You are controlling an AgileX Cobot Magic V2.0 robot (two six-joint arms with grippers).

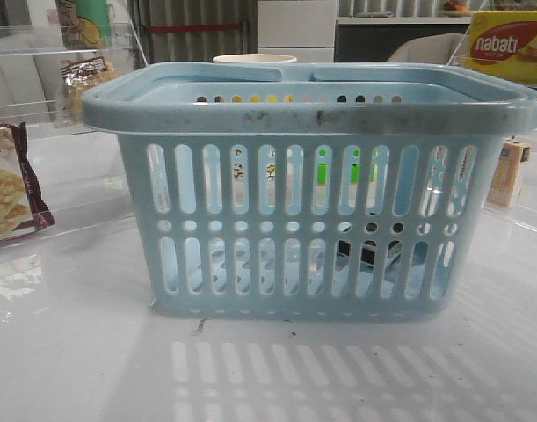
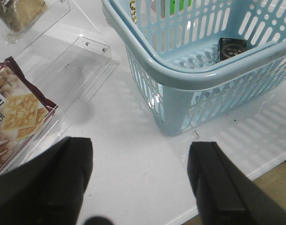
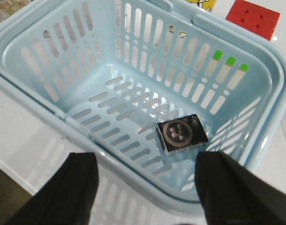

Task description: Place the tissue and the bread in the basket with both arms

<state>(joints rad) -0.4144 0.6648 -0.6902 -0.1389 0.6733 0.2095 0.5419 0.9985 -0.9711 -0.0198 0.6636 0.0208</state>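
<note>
Our right gripper (image 3: pixel 145 187) hung with its fingers spread wide and empty above the near rim of the basket (image 3: pixel 274 93). Directly below and beyond it, the tissue (image 3: pixel 182 134) lay flat on the basket floor, toward one corner, so we judged that half of the job finished.

Our left gripper (image 2: pixel 140 183) was likewise spread open and holding nothing, poised over bare table (image 2: pixel 133 154) just outside a corner of the basket. A maroon-edged cracker packet (image 2: pixel 16 122) sat in a clear tray (image 2: pixel 93 61) nearby, which was not our target.

The bread (image 1: pixel 85 81) appeared to us as a crinkly packet standing on the far left shelf, well apart from both grippers and behind the basket's left end. We judged the bread step to be the one in hand: the left arm would need to reach out past the cracker tray, close on the packet and carry it over the rim.
</note>
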